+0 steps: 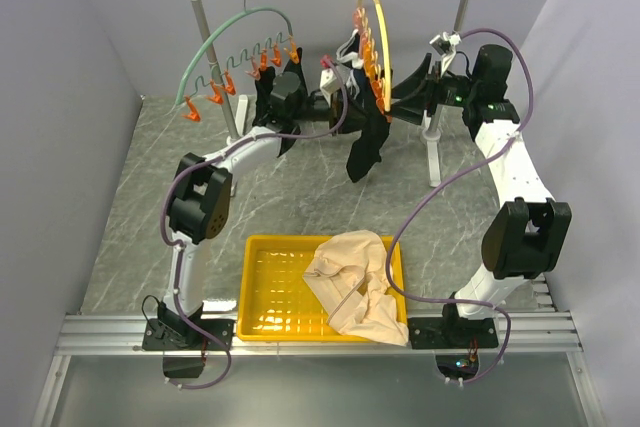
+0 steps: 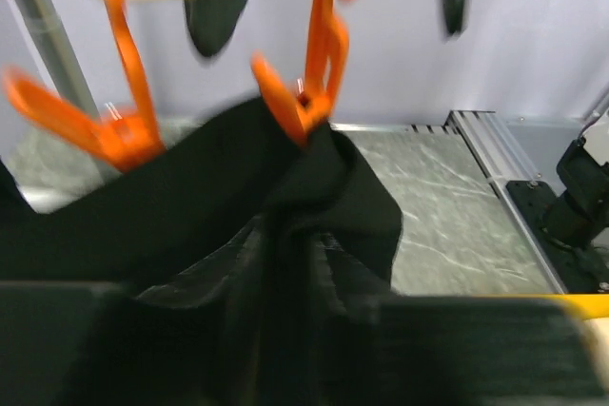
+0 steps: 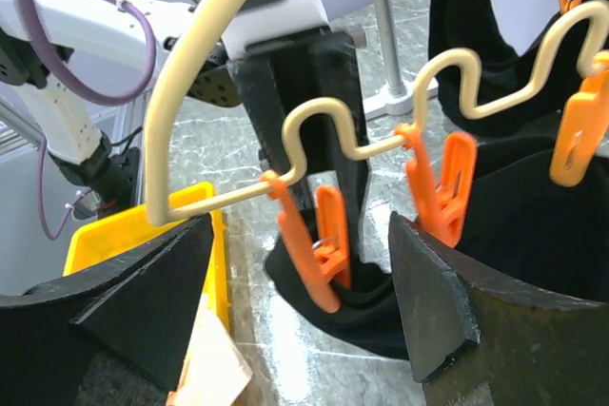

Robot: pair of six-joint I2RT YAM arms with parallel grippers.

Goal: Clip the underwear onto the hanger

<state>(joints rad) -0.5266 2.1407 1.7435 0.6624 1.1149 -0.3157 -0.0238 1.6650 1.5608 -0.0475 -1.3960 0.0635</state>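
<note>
The pale yellow hanger [image 1: 378, 37] hangs edge-on from the rack rail. The black underwear [image 1: 365, 152] hangs below it, bitten by an orange clip [image 3: 324, 244]. In the left wrist view the same fabric [image 2: 314, 197] bunches under an orange clip [image 2: 303, 106] and drapes between my left gripper's nearly closed fingers [image 2: 495, 349]. My left gripper [image 1: 325, 105] is at the hanger's left side. My right gripper [image 3: 300, 235] is open, its fingers on either side of the clip without touching it. It sits at the hanger's right side [image 1: 398, 105].
A green hanger [image 1: 230, 32] with orange clips hangs on the rail's left half. The rack's right post [image 1: 435, 147] stands near my right arm. A yellow tray [image 1: 260, 287] at the table front holds a beige garment [image 1: 355, 277].
</note>
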